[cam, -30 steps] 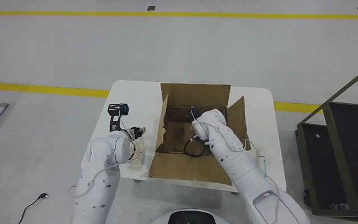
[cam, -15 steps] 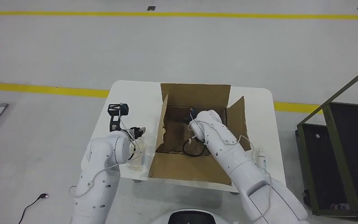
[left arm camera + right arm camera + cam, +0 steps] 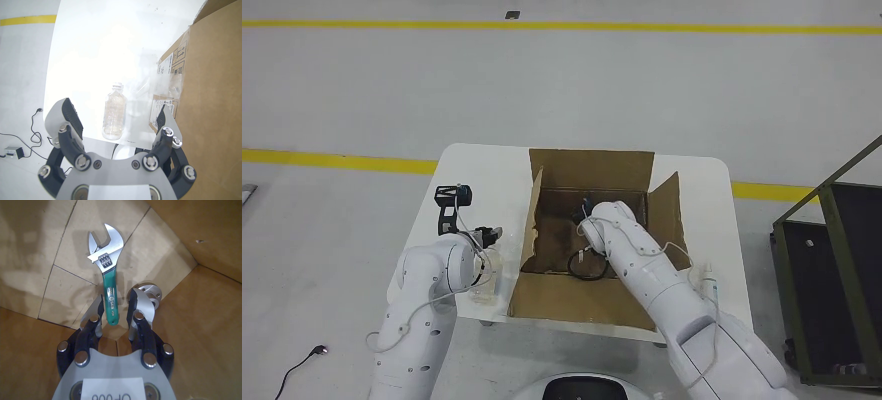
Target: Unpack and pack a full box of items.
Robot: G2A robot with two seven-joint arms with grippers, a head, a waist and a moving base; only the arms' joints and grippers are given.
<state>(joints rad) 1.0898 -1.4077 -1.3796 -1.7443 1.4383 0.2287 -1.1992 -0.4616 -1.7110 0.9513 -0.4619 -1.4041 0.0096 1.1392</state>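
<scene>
**Right gripper poised over a wrench inside the box**

Inside the cardboard box [image 3: 189, 317], the right gripper [image 3: 116, 300] hangs low over the floor. Its jaws are parted, one finger on each side of the green handle of an adjustable wrench [image 3: 105, 256], and neither seems to touch it. The wrench lies flat on the box floor, steel head pointing away from the gripper. A round metal flange [image 3: 152, 290] sits in the box corner just beside one finger (the likeliest thing to snag). A good grasp probably means descending straight, closing squarely across the handle and lifting clear of the box wall. Outside the box, the left gripper [image 3: 116, 109] hovers spread wide above a clear bottle [image 3: 114, 98] lying on the white table [image 3: 94, 47] beside the box wall.
</scene>
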